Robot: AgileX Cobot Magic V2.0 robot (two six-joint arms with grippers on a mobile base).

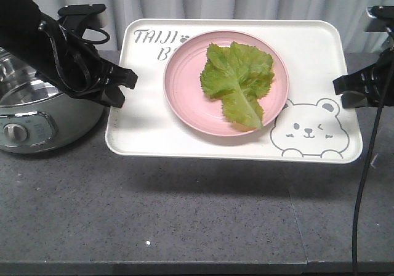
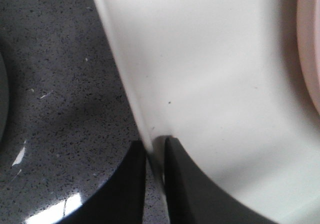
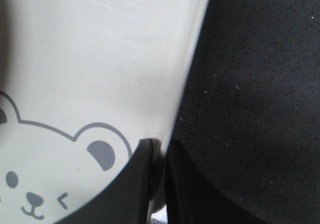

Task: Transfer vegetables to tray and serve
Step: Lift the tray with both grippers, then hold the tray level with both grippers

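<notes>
- In the front-facing view, one cream-white tray (image 1: 148,116) is being shown across the centre of the frame. One round pink plate (image 1: 184,97) is lying on it, and one lettuce leaf (image 1: 239,82) is resting on that plate, at the upper middle.
- Two grippers are being counted there. The left gripper (image 1: 120,85) is being pressed onto the tray's left edge at mid-left, and the right gripper (image 1: 340,86) onto its right edge at mid-right.
- One steel pot (image 1: 37,113) is being seen at the far left on the dark countertop (image 1: 184,214), and one black cable (image 1: 363,183) is being seen along the right edge.
- In the left wrist view, two black fingers (image 2: 120,184) are being closed tight on the rim of the tray (image 2: 215,74) at the lower centre. A sliver of the pink plate (image 2: 310,49) is being shown at the right edge, and the speckled countertop (image 2: 60,84) at the left.
- In the right wrist view, two black fingers (image 3: 125,189) are being pinched on the rim of the tray (image 3: 100,59) at the lower centre. One bear drawing (image 3: 50,174) is being seen at the lower left and the countertop (image 3: 260,84) at the right.
</notes>
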